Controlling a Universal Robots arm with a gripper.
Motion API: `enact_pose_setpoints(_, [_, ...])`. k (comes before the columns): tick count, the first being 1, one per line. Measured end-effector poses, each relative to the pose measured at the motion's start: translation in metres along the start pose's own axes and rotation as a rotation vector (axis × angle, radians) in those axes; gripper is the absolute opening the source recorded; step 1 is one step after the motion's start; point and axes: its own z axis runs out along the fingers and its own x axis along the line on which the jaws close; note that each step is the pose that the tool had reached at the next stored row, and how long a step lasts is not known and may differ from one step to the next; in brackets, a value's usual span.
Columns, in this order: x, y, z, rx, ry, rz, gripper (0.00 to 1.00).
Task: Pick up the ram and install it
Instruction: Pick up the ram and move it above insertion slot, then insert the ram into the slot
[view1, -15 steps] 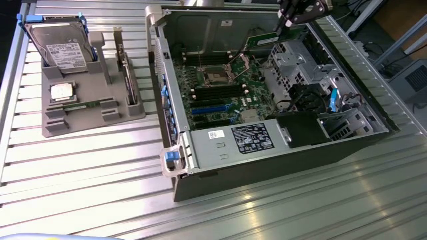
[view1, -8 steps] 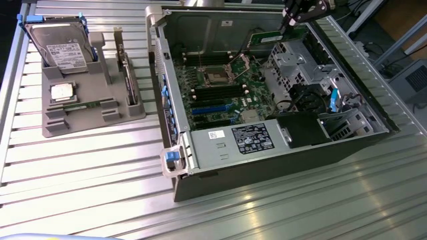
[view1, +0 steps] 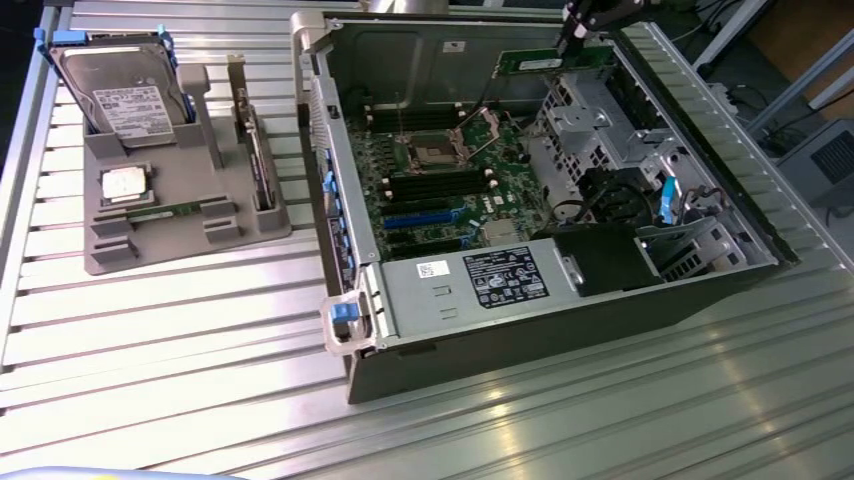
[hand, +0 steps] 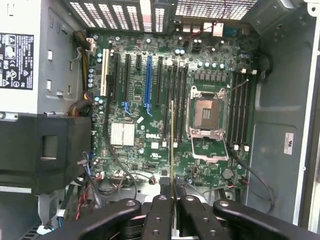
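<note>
Carry step, by my judgement: the fingers (hand: 161, 215), set narrow, pinch the ram (view1: 541, 64) on edge at the exterior view's upper right, above the open computer case (view1: 400, 45). It hangs over the motherboard (hand: 150, 125), unseated. Seating likely demands exact alignment with a memory slot (hand: 240, 110).

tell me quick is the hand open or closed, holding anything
hand: closed, holding the ram
</note>
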Motion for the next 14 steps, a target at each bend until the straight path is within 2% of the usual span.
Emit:
enact_pose_setpoints(2, [-0.002, -0.0041, 0.0, 0.0, -0.0001, 0.0, 0.13])
enact_pose_setpoints(4, [-0.003, -0.0124, -0.0001, 0.0, 0.0, 0.0, 0.13])
enact_pose_setpoints(14, [-0.003, -0.0126, 0.0, 0.0, -0.0001, 0.0, 0.13])
